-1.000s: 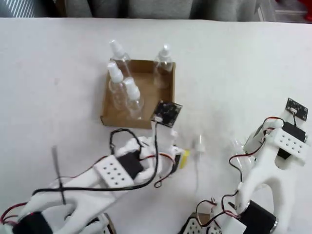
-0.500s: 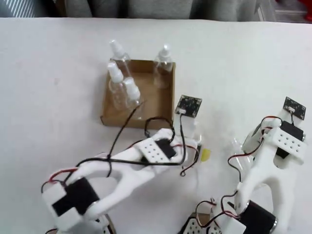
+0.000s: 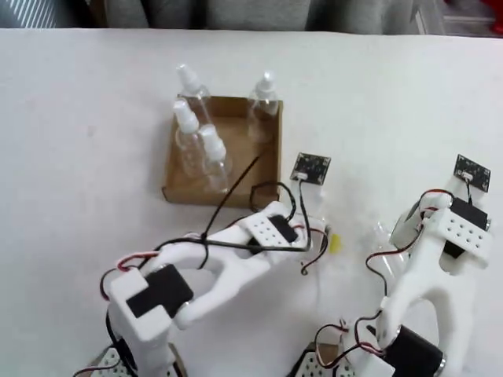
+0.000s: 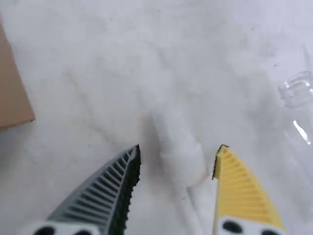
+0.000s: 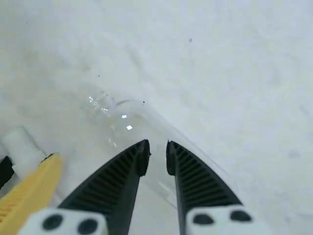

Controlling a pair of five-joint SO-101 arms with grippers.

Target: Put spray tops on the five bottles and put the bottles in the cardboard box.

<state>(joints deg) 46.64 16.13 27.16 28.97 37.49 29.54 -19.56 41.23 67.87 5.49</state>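
I judge this to be the last bottle's capping. My left pincer, fingers apart, straddles the loose spray top lying on the tabletop. My right pincer, fingers nearly together, sits over the uncapped bottle nearby. Next I should close on the top squarely and carry it to that neck. Four capped bottles stand at the cardboard box.

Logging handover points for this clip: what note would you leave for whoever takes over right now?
Left claw open, straddling the loose spray top on the table.
Right claw nearly shut, over the uncapped bottle lying beside it.
Done: four capped bottles stand at the cardboard box.
To do: cap the fifth, box it, check all five are inside.
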